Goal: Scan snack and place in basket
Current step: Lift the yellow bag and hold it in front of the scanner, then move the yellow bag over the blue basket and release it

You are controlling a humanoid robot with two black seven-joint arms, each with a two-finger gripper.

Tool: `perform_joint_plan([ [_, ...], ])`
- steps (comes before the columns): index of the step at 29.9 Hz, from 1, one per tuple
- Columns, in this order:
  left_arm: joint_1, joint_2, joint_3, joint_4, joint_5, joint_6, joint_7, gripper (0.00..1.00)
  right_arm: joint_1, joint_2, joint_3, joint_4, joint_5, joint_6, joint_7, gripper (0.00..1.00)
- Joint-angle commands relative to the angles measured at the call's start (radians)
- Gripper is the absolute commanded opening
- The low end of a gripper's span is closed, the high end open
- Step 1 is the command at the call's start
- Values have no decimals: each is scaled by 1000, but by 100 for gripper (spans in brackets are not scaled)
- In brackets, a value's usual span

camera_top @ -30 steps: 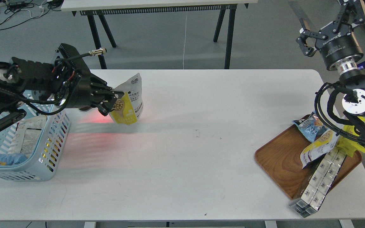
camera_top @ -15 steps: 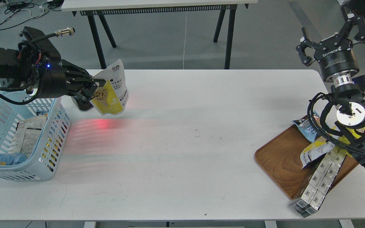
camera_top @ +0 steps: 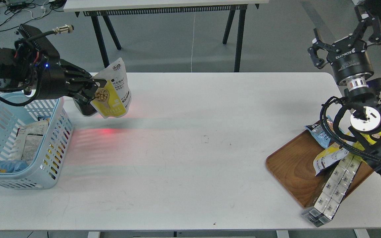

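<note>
So we've got the white counter [camera_top: 190, 158] with the light blue basket [camera_top: 50, 167] on its left end, our left claw [camera_top: 94, 89] pinching the yellow-and-white snack pouch [camera_top: 112, 91] up in the air just right of that basket, and our right claw [camera_top: 346, 39] raised, fingers spread, holding nothing.

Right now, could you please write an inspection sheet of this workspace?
Surface: white table, red glow near the basket.
Job's things: snack held above the table; basket at left, packs inside.
Clutter: wooden tray with snack packs; boxes overhang its edge.
Grippers: left gripper shut on the snack; right gripper raised, fingers open, empty.
Cables: black cables on both arms; more on the floor.
Surroundings: another table behind.
</note>
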Motion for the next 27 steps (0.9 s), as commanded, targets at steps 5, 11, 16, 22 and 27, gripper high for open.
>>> perform_joint_plan([
  [5, 1, -11, 2, 22, 2, 0, 1, 0, 2, 0, 0, 1, 0, -2, 0, 99],
  [11, 6, -30, 2, 34, 2, 0, 4, 0, 2, 14, 0, 2, 0, -3, 0, 99],
  [16, 1, -51, 2, 36, 3, 0, 4, 0, 3, 14, 0, 2, 0, -3, 0, 99],
  [22, -3, -4, -9, 13, -1, 0, -10, 1, 3, 14, 0, 1, 0, -2, 0, 99],
  [27, -5, 88, -67, -13, -66, 0, -33, 1, 3, 12, 0, -1, 0, 0, 0, 99],
])
